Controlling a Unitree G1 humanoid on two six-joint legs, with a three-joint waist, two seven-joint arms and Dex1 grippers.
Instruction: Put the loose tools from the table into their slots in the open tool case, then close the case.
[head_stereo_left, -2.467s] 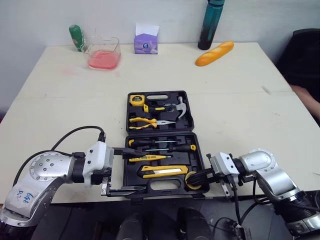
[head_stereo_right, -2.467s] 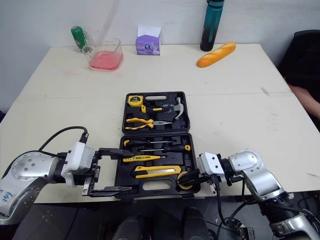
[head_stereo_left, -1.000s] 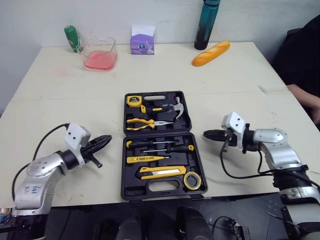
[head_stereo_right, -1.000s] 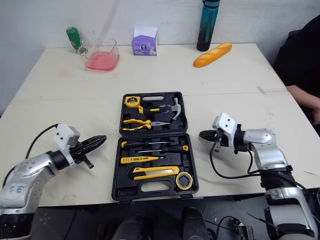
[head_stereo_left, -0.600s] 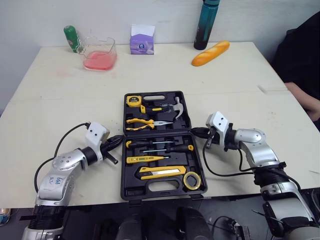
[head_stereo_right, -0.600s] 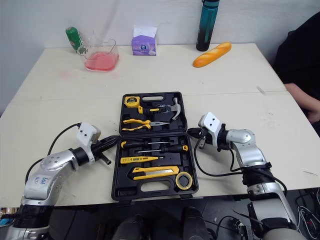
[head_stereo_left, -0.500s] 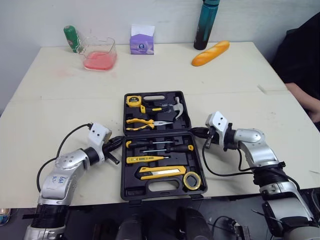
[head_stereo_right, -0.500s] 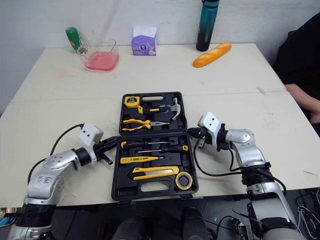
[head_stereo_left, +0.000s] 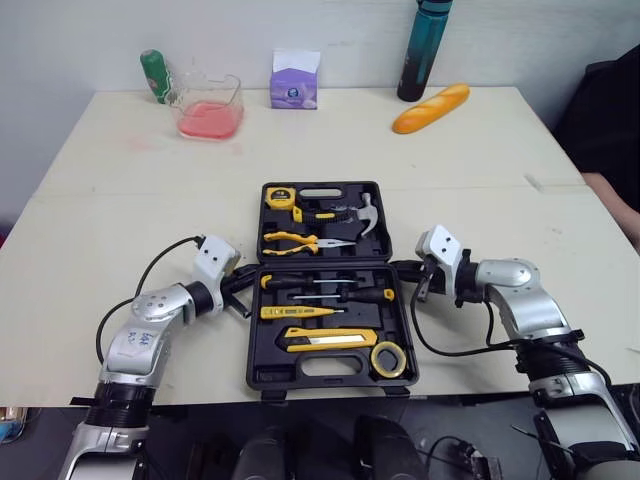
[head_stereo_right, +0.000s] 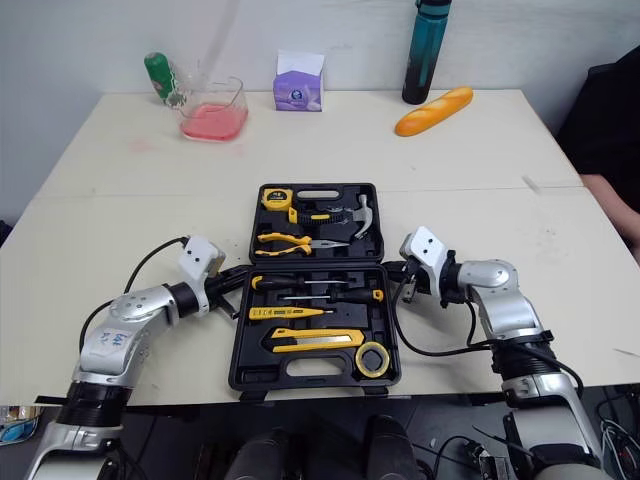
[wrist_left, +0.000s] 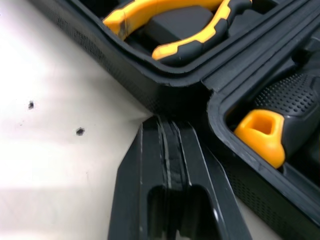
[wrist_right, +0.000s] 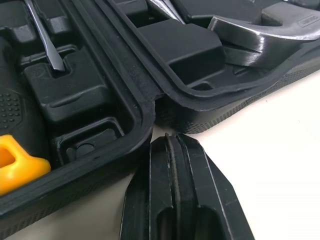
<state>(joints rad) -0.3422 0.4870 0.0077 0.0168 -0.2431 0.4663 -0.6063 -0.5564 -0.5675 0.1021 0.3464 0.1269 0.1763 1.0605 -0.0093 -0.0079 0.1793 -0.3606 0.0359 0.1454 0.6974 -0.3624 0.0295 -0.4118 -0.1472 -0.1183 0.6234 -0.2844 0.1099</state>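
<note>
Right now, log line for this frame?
left tool: shut, at left hinge end | right tool: shut, at right hinge end | tool case: open, lid flat

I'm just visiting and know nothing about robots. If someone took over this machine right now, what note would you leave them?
Left end effector: shut, empty, tip at the tool case's left hinge corner.
Right end effector: shut, empty, at the right hinge corner.
Hammer, tape measure, pliers sit in the far half; screwdrivers, utility knife, tape roll in the near half.
Done: tools slotted.
Left: close the open case.
</note>
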